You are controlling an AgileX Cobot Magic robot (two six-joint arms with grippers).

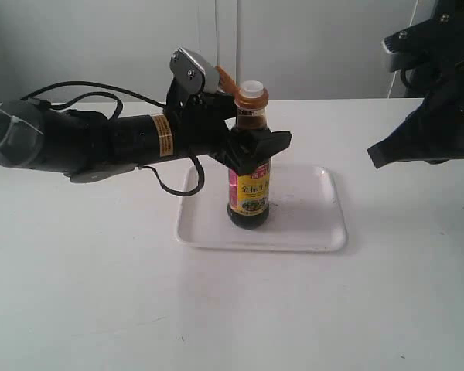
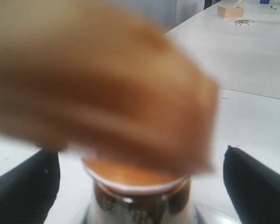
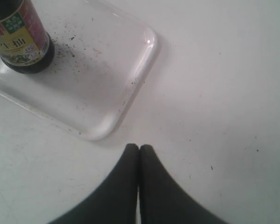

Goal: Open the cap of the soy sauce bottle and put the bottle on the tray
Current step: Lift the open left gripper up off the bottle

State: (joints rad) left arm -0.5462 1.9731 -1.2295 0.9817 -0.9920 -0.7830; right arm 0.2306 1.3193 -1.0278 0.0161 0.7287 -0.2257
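Observation:
The soy sauce bottle (image 1: 249, 193) stands upright on the white tray (image 1: 309, 224), left of its middle. Its orange cap (image 1: 226, 76) is flipped back on its hinge, and the pour spout (image 1: 252, 91) is uncovered. My left gripper (image 1: 255, 147) reaches in from the left at the bottle's shoulder. In the left wrist view the cap (image 2: 107, 84) is a large blur above the bottle (image 2: 135, 205), and the left gripper (image 2: 140, 150) is open, with gaps between its fingers and the bottle. My right gripper (image 1: 383, 154) hangs to the right, shut (image 3: 139, 147) and empty, off the tray (image 3: 130, 79) and away from the bottle (image 3: 21, 42).
A black cable (image 1: 170, 182) loops under the left arm near the tray's back left corner. Dark specks lie on the tray floor beside the bottle. A small wooden block (image 2: 231, 10) sits far off on the white table (image 1: 100, 294).

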